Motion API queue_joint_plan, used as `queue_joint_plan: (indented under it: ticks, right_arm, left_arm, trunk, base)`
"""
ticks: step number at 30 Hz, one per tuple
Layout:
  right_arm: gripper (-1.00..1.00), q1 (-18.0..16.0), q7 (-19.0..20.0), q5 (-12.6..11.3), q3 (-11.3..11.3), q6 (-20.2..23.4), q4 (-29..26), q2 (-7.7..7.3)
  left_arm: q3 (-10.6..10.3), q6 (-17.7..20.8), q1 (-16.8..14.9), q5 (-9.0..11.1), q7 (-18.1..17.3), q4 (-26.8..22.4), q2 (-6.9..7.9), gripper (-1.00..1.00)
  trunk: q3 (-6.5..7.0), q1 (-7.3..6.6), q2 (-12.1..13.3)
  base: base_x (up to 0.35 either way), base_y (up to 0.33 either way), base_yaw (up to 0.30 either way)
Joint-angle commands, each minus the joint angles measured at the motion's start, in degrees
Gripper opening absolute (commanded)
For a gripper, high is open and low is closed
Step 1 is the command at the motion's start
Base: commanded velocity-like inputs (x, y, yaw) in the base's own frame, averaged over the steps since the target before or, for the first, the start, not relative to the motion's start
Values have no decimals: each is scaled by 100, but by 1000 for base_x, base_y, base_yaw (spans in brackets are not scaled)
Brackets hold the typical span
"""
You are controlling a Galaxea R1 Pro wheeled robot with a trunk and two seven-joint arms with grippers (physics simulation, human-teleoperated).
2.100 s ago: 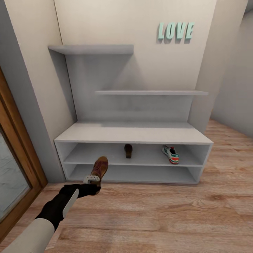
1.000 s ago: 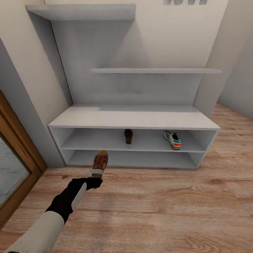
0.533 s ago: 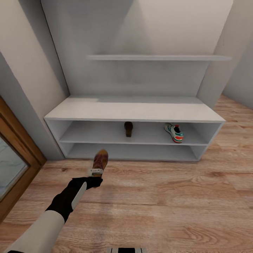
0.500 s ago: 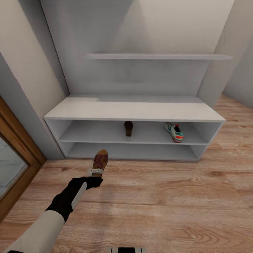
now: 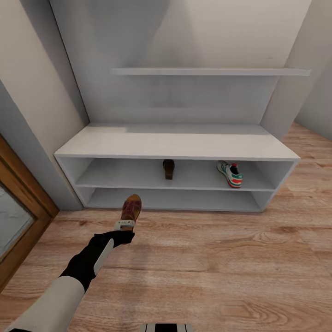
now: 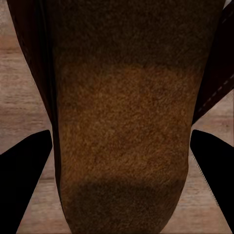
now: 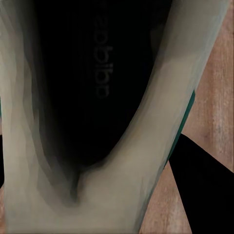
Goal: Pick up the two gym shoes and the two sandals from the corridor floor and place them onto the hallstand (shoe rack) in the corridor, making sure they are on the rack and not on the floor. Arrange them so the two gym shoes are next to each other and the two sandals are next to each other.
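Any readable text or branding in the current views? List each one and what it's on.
"adidas": dark lettering on the insole of the gym shoe held by the right end effector, seen mirrored and blurred, so this reading is a best guess.
No readable text on the sandals, the hallstand or the walls.

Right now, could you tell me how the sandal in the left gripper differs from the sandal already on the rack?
The held sandal is clamped in the left gripper, in front of the hallstand over the corridor floor; the shelved sandal rests free in the upper compartment. The held one looks lit, reddish-brown; the shelved one sits in shade and reads darker. Both are brown and point lengthwise toward the wall.
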Motion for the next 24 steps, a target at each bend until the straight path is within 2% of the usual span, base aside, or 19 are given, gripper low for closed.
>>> queue_joint_plan:
  ticks: [1, 18, 21, 24]
  right_arm:
    - [-100, -6, -21, -2, -1, 27, -7, 0]
    - [-100, -6, -21, 0, -1, 20, -10, 8]
    - [-100, -6, -18, -4, 2, 19, -8, 17]
    - [-100, -14, -44, 120, -19, 36, -49, -13]
  left_arm:
    - [-15, 21, -2, 15, -1, -7, 5, -100]
    - [-23, 10, -2, 15, -1, 1, 3, -100]
    - [-17, 9, -2, 15, -1, 1, 5, -100]
    - [-119, -89, 42, -12, 8, 100, -94, -100]
  trunk:
    - [-5, 2, -2]
    - [-5, 2, -2]
    - [-5, 2, -2]
    - [-5, 2, -2]
  base:
    - [324, 0, 0]
    - [338, -16, 0]
    - [168, -74, 0]
    - [0, 0, 0]
